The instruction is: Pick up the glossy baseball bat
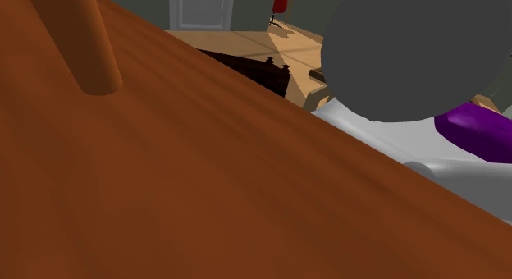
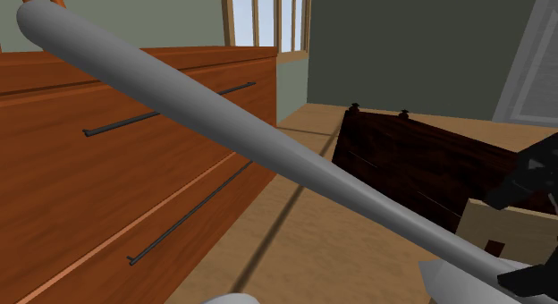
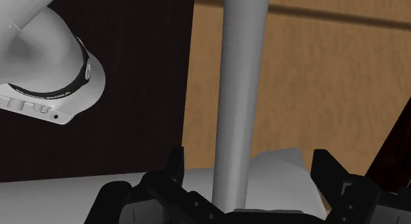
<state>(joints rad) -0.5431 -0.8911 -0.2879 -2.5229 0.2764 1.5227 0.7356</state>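
You see the bat (image 2: 268, 150) as plain grey: smooth, no grain, with a soft sheen along its length. You cannot tell its material.
Dresser (image 2: 107, 195): orange-brown wood, streaky grain, satin finish. Its handles (image 2: 188, 217) are thin, dark, metal-like bars.
Floor (image 2: 295, 249): pale wood, matt.
Cabinet (image 2: 420, 164): very dark reddish wood, dull.
Fingers (image 3: 174, 167): black, matt, faceted.
Arm (image 3: 46, 58): white, smooth, lightly glossy shell.

Tan wooden floor (image 2: 340, 257) — a brown dresser (image 2: 134, 177) and dark chest (image 2: 420, 159) stand on it.
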